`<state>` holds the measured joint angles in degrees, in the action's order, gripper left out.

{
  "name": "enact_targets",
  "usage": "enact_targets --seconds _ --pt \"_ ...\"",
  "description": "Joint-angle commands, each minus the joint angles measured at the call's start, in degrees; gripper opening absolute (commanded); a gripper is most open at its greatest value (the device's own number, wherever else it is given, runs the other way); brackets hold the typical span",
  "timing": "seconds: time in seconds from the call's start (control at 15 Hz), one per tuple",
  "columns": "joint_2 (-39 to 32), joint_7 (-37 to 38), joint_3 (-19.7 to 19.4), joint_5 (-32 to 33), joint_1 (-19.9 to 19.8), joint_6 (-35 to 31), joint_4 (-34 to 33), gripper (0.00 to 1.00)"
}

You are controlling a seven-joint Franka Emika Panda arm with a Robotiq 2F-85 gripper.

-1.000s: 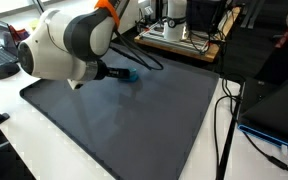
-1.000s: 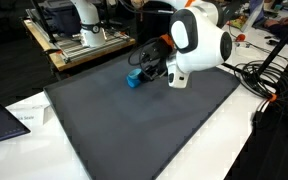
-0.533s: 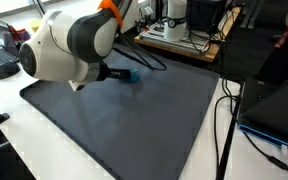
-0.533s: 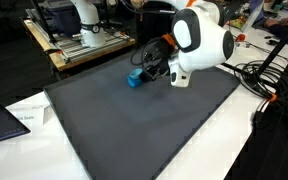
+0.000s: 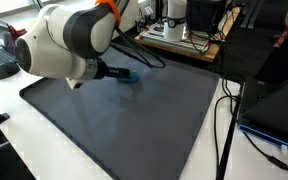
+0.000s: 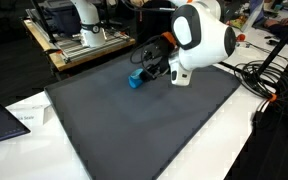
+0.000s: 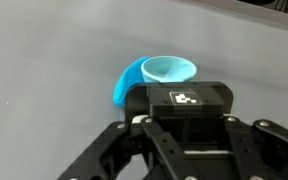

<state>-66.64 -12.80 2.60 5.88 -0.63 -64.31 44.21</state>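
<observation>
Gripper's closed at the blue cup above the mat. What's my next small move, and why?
Probably a short, slow lift straight up. The gripper looks shut on the blue cup, which seems to be held up off the grey mat; a small rise would show whether the grip still holds.

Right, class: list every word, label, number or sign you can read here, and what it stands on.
Nothing is readable.
Small white mark on the black tool: blurred, illegible.
Light blue plastic cup: no print shows.
White paper sheet beside the dark grey mat: print too small.
</observation>
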Motion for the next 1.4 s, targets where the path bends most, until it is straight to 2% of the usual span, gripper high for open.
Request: enact_targets --seconds 0.0,0.27,0.8,1.07,1.33 --pt "3.71 -1.65 1.06 -1.05 -1.09 -4.35 3.53 0.22" --pt "9.86 -3.89 0.69 -0.08 -1.56 -4.76 11.37 0.22" --pt "26.49 -8.48 0.67 -1.63 -5.0 -11.63 30.25 0.22" --pt "34.59 -10.18 0.96 -9.32 -8.87 -21.79 40.03 0.22" --pt "41.53 -14.2 0.42 -15.5 -11.15 -31.79 50.39 0.22"
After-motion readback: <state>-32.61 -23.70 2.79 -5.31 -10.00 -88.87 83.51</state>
